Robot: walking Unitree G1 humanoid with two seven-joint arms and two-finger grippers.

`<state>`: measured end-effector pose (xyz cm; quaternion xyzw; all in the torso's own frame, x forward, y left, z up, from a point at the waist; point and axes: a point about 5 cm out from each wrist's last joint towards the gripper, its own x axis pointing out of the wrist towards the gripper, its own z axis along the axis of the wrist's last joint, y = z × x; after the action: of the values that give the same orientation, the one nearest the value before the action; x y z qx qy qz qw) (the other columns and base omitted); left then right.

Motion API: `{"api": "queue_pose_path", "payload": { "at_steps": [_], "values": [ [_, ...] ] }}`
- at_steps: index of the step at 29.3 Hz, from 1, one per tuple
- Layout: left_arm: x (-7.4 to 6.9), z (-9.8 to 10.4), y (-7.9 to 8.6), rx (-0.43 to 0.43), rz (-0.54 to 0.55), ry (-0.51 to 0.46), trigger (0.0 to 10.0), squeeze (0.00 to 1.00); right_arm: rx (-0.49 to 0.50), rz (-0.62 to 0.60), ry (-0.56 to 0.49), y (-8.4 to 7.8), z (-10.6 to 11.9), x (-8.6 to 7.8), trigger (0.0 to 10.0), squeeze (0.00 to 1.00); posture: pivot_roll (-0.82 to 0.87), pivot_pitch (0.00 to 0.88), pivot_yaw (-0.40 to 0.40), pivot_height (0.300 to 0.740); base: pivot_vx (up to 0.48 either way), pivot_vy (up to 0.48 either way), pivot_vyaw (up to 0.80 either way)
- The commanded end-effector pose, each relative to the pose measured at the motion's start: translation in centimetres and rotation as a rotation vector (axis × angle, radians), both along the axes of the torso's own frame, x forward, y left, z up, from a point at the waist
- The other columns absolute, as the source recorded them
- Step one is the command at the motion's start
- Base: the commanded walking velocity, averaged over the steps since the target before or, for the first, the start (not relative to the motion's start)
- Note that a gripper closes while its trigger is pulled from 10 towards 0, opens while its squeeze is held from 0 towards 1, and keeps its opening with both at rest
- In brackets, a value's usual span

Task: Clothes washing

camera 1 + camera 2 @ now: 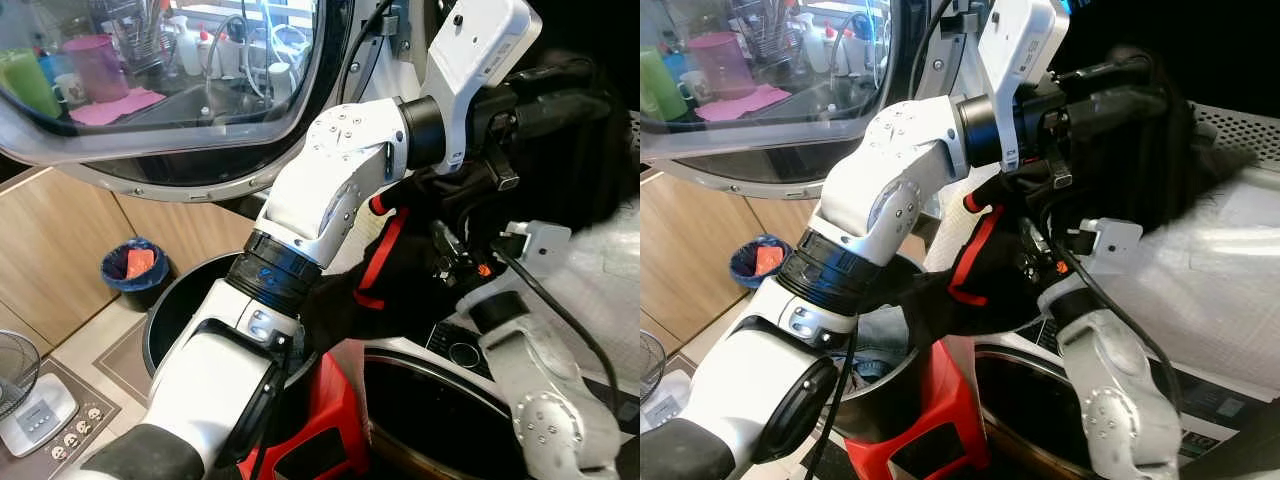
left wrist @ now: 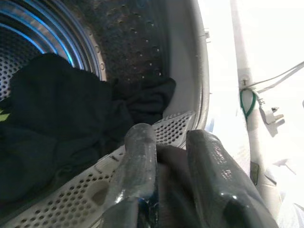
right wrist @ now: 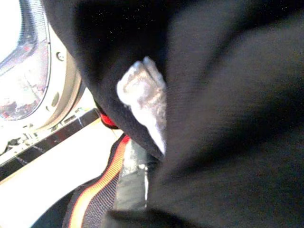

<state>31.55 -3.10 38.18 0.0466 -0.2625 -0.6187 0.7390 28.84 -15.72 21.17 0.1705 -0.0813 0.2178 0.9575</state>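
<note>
Wooden cabinets and a grey tiled floor frame the near dark round laundry tub on its red stool. Left gripper, fingers clamped on a black garment with red trim, reaches into the perforated steel washer drum, where dark clothes lie. Right gripper's fingers are buried in black cloth; their state can't be told.
</note>
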Motion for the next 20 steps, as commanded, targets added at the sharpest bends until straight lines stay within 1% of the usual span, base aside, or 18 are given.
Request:
{"api": "queue_pose_path", "payload": {
  "at_steps": [1, 6, 8, 9, 10, 11, 12, 14, 16, 17, 18, 19, 20],
  "values": [
    [-0.1, 1.0, 0.2, 0.003, -0.004, -0.020, 10.0, 1.00, -0.003, 0.041, -0.052, -0.2, 0.9, -0.6, 0.0, 0.00, -0.01, 0.132, 0.085, 0.740, 0.000, 0.000, 0.00],
    [0.8, 0.6, 0.7, 0.015, 0.033, 0.009, 10.0, 1.00, -0.037, 0.055, -0.064, -1.7, 0.9, -0.6, 0.0, 0.00, -0.01, 0.135, 0.086, 0.740, 0.000, 0.000, 0.00],
    [1.4, 0.4, 0.9, 0.022, 0.056, 0.029, 10.0, 1.00, -0.064, 0.059, -0.075, -2.7, 1.0, -0.7, 0.0, 0.00, 0.00, 0.135, 0.087, 0.740, 0.000, 0.000, 0.00],
    [1.9, 0.3, 1.2, 0.026, 0.070, 0.049, 10.0, 1.00, -0.082, 0.060, -0.078, -3.6, 1.2, -0.8, 0.0, 0.00, 0.00, 0.139, 0.087, 0.740, 0.000, 0.000, 0.00],
    [1.9, 0.3, 1.2, 0.026, 0.070, 0.049, 10.0, 1.00, -0.082, 0.060, -0.078, -3.6, 1.2, -0.8, 0.0, 0.00, 0.00, 0.139, 0.087, 0.740, 0.000, 0.000, 0.00],
    [2.4, 0.0, 1.5, 0.034, 0.078, 0.071, 10.0, 1.00, -0.098, 0.047, -0.086, -4.6, 1.5, -0.9, 0.0, 0.00, 0.00, 0.137, 0.088, 0.740, 0.000, 0.000, 0.00],
    [2.6, -0.1, 1.7, 0.038, 0.083, 0.086, 10.0, 1.00, -0.108, 0.045, -0.088, -5.1, 1.7, -0.9, 0.0, 0.00, 0.00, 0.140, 0.088, 0.740, 0.000, 0.000, 0.00],
    [2.8, -0.2, 1.8, 0.040, 0.086, 0.095, 10.0, 1.00, -0.113, 0.043, -0.088, -5.4, 1.8, -0.9, 0.0, 0.00, 0.00, 0.140, 0.088, 0.740, 0.000, 0.000, 0.00],
    [3.1, -0.5, 1.9, 0.050, 0.092, 0.112, 10.0, 1.00, -0.127, 0.040, -0.091, -6.1, 2.0, -1.0, 0.0, 0.00, 0.00, 0.141, 0.089, 0.740, 0.000, 0.000, 0.00],
    [3.5, -0.9, 1.9, 0.068, 0.097, 0.131, 10.0, 0.94, -0.146, 0.031, -0.099, -7.0, 2.3, -1.2, 0.0, 0.00, 0.00, 0.141, 0.090, 0.740, 0.000, 0.000, 0.00],
    [3.6, -1.0, 1.9, 0.075, 0.098, 0.134, 10.0, 0.94, -0.150, 0.030, -0.103, -7.2, 2.4, -1.2, 0.0, 0.00, 0.00, 0.141, 0.090, 0.740, 0.000, 0.000, 0.00],
    [3.7, -1.1, 1.9, 0.081, 0.096, 0.136, 10.0, 0.64, -0.155, 0.034, -0.104, -7.5, 2.4, -1.3, 0.0, 0.00, 0.00, 0.141, 0.090, 0.740, 0.000, 0.000, 0.00],
    [3.9, -1.5, 1.8, 0.093, 0.094, 0.146, 10.0, 0.00, -0.155, 0.041, -0.106, -8.0, 2.4, -1.5, 0.0, 0.00, 0.00, 0.141, 0.091, 0.740, 0.000, 0.000, 0.00]
  ]
}}
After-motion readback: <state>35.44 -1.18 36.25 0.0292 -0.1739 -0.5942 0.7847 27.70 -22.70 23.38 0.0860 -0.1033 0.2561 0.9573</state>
